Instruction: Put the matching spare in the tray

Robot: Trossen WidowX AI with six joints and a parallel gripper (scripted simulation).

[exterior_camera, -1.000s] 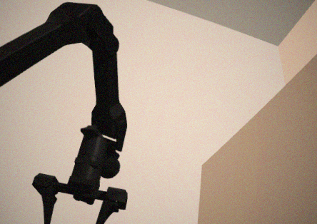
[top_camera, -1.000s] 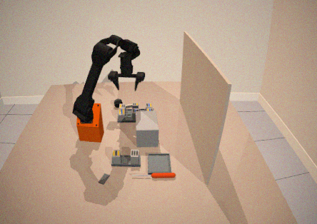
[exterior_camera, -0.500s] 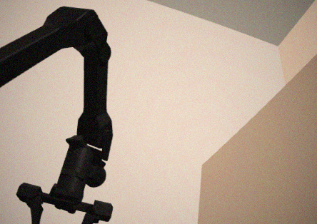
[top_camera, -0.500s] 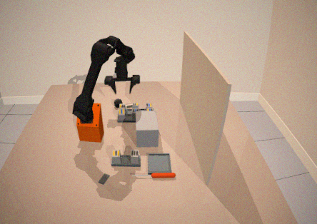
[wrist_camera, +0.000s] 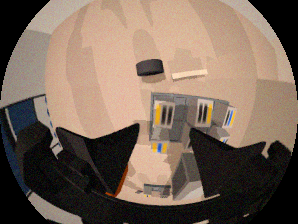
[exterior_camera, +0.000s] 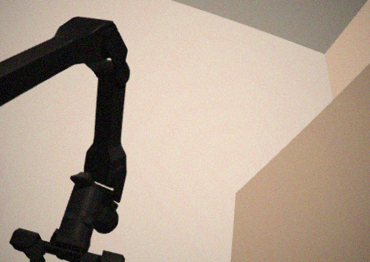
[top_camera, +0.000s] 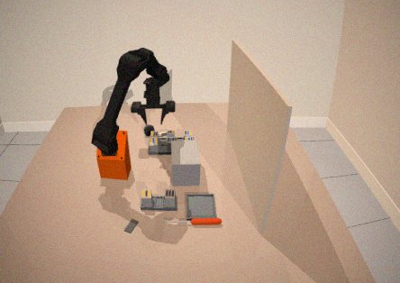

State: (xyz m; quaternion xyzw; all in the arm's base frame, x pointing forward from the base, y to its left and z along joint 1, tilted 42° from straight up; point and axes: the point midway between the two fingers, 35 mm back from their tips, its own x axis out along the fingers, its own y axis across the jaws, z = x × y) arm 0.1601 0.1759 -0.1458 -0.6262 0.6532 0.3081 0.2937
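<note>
My gripper (top_camera: 154,123) (wrist_camera: 165,129) points down, open and empty, above the rear rack; in the exterior view its fingertips are cut off. The rear rack (wrist_camera: 177,131) holds several small pale units with yellow, blue and black marks, among them one unit (wrist_camera: 164,114) and another unit (wrist_camera: 204,112) near the fingertips. A front rack (top_camera: 159,203) carries a yellow-marked unit (top_camera: 147,198) and a dark-striped unit (top_camera: 169,194). The grey tray (top_camera: 201,206) is empty, right of the front rack. No part code is readable, and which unit is the mounted one I cannot tell.
A grey block (top_camera: 186,173) (wrist_camera: 187,177) stands beside the rear rack. A tall panel (top_camera: 257,131) stands at the right. A red-handled screwdriver (top_camera: 206,222) lies before the tray, a dark plate (top_camera: 131,225) front left. A black cylinder (top_camera: 149,130) (wrist_camera: 150,67) and pale strip (wrist_camera: 190,74) lie near the rear rack.
</note>
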